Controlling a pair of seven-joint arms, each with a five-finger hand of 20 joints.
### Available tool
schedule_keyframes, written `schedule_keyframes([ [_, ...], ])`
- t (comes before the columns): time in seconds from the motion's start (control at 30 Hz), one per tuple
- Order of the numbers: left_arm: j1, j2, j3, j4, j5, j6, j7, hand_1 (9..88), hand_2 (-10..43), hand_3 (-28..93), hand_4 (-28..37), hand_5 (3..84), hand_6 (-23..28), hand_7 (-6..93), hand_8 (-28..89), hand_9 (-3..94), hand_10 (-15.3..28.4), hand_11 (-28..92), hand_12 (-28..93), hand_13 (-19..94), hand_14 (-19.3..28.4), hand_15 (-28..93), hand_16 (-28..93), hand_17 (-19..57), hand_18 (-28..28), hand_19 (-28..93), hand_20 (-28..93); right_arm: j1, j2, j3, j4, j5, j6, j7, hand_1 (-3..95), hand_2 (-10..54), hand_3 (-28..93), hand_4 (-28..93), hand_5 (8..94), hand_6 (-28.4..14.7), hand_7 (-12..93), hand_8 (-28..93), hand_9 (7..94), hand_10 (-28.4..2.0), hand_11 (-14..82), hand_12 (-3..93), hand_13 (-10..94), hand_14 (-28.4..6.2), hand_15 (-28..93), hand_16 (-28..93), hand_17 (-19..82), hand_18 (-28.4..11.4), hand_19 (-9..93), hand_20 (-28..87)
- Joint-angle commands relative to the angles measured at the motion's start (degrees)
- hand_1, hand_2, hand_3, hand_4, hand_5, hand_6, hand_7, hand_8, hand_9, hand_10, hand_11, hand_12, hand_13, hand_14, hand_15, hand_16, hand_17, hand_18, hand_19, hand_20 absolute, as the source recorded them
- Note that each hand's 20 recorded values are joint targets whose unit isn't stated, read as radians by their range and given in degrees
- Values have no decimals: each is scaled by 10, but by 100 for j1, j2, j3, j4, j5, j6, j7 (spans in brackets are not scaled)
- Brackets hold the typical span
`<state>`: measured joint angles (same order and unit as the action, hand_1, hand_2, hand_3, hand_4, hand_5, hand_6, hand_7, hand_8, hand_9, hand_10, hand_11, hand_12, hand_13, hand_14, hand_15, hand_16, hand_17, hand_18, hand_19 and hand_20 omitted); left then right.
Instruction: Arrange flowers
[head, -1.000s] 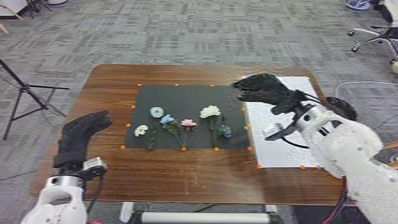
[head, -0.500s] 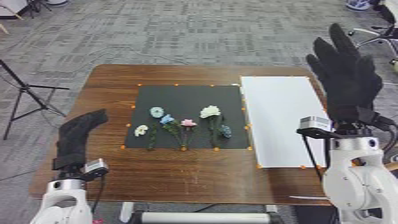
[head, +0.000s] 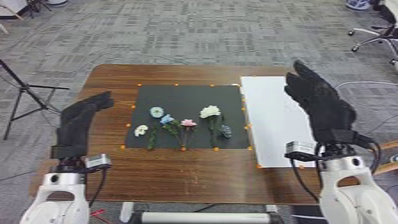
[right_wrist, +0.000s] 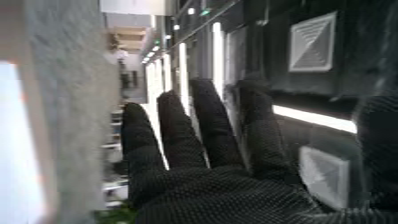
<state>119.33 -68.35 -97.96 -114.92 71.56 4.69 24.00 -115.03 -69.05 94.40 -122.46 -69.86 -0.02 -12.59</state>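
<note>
Head view: 6 flowers are lying on the black mat (head: 180, 96) on the counter (head: 191, 175). Going left to right: small white flower (head: 140, 130), pale blue flower (head: 156, 111), blue flower (head: 167, 119), pink flower (head: 187, 122), big white flower (head: 210, 111), dark blue flower (head: 226, 131). The white sheet (head: 268, 115) sits just right of them. Left hand (head: 78, 121) is out left of the mat, fingers pretty relaxed, nothing in it. Right hand (head: 324, 107) is by the sheet's right edge, open and empty.

Right wrist view: right hand (right_wrist: 226, 197) has its fingers straight and slightly spread, holding nothing.
</note>
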Motion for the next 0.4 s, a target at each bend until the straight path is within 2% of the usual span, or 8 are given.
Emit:
schedule_keyframes([
  [0.03,26,-41,96,-5,67,-179,-109,255,39,681,-258,543,17,130,-67,531,146,175,129,374,152,111,-1,100,91,38,183,-93,-139,-72,-147,11,-122,638,104,86,664,-148,390,-18,61,-68,403,-148,42,106,264,-147,68,100,128,-159,93,207],
  [0.13,88,-125,88,-11,108,-254,-176,259,40,675,-253,548,16,138,-67,531,146,177,131,385,158,115,4,99,96,43,187,-118,-142,-79,-140,-101,-215,647,105,83,663,-145,397,-20,60,-68,405,-147,43,107,266,-148,69,100,129,-159,94,206],
  [0.2,51,-162,155,35,59,-245,-199,259,40,673,-250,555,17,146,-67,535,144,190,137,415,175,136,19,92,114,70,197,-107,-151,-82,-135,-110,-277,704,106,83,662,-144,404,-21,60,-68,411,-148,44,108,272,-151,73,103,132,-161,95,207],
  [0.4,1,-317,251,73,129,-315,-134,262,42,670,-247,562,16,158,-69,544,148,207,144,441,187,205,32,88,136,133,218,-95,-170,-113,-110,-186,-382,673,109,85,658,-143,419,-22,62,-67,429,-147,48,111,292,-158,84,111,140,-163,99,209],
])
